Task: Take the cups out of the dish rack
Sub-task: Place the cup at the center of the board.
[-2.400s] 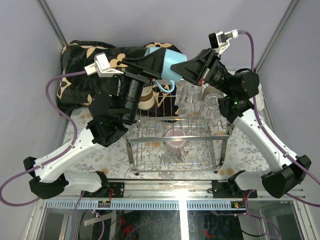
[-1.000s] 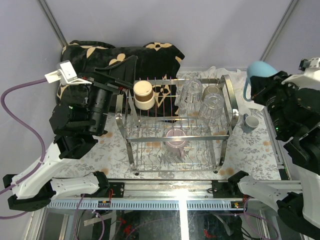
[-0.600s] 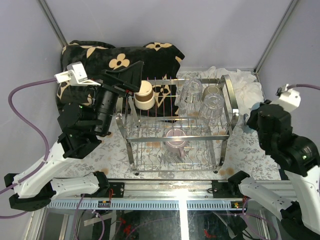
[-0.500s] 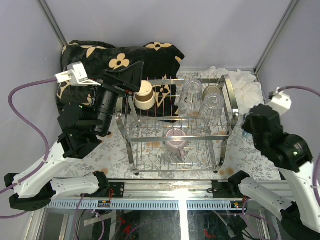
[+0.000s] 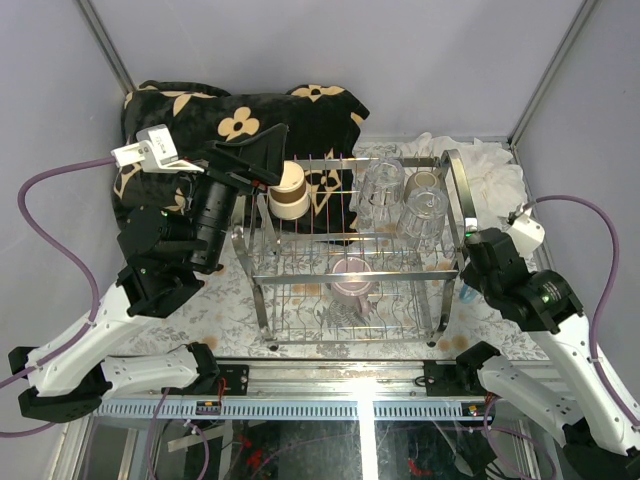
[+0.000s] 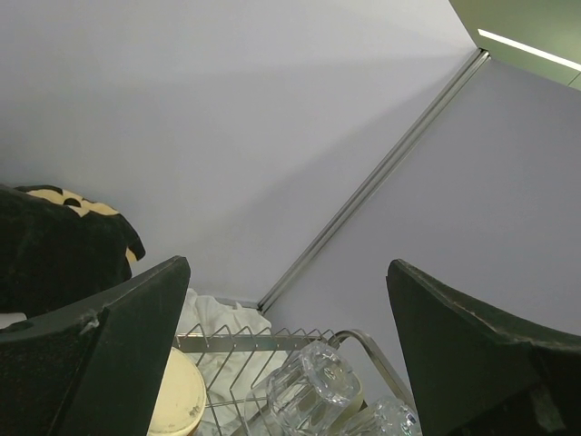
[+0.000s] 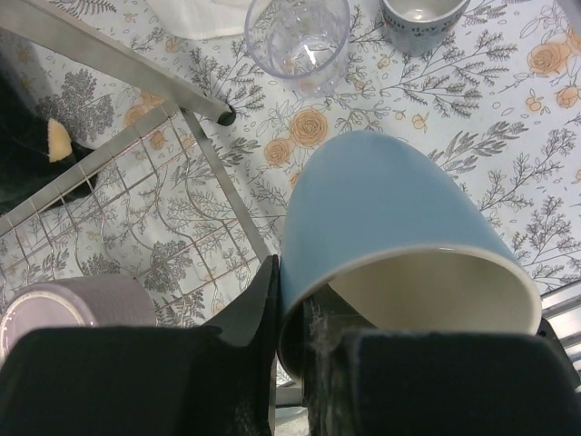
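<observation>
The chrome wire dish rack (image 5: pixel 350 262) stands mid-table. Its upper tier holds a cream cup (image 5: pixel 286 190), two upturned clear glasses (image 5: pixel 381 186) and a beige cup (image 5: pixel 426 181); a pink-mauve mug (image 5: pixel 352 278) sits on the lower tier. My right gripper (image 7: pixel 292 295) is shut on the rim of a light blue mug (image 7: pixel 390 218), low over the table by the rack's right end. In the top view its wrist hides most of that mug (image 5: pixel 466 293). My left gripper (image 6: pixel 289 272) is open and empty, above the cream cup (image 6: pixel 177 400) and a glass (image 6: pixel 313 381).
On the table right of the rack stand a clear glass (image 7: pixel 297 36) and a grey-blue cup (image 7: pixel 422 14). A white cloth (image 5: pixel 490 165) lies at the back right, and a black flowered cushion (image 5: pixel 190 115) at the back left. A rack bar (image 7: pixel 118 68) runs close to the held mug.
My right arm has swung in from the far right and come down beside the rack's right end, still holding the light blue mug. The left arm has edged a little toward the rack.
</observation>
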Robot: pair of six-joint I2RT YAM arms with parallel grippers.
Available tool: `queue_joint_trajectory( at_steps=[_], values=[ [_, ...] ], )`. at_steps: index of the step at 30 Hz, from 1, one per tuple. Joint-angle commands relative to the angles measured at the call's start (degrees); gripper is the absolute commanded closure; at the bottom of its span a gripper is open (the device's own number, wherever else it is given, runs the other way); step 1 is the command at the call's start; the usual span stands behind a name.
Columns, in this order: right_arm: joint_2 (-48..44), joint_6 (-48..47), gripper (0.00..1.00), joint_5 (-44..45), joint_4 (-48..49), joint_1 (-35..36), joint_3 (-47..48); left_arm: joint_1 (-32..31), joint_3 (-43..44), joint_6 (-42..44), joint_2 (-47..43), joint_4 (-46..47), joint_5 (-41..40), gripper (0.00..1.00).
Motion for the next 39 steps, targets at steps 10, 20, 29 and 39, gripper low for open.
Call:
queue_joint_trajectory(
  at_steps=[10,20,29,39],
  values=[
    [-0.6,3.1,1.00,5.5,2.7,-0.2,-1.4,0.5,1.3,0.7,1.9,-1.1,0.4,0.10],
    [2.4,-4.4,1.00,2.5,6.8,-7.4,-0.1,0.6,1.4,0.2,2.0,-2.1,0.5,0.09],
    [4.5,-16.4,1.00,-9.6,13.1,-24.3,1.8,0.8,1.6,0.0,1.7,-2.3,0.3,0.09],
    [9.6,-17.1,1.00,-25.2,18.1,-34.2,-4.6,1.0,2.5,0.5,2.7,-2.9,0.6,0.09]
  ],
)
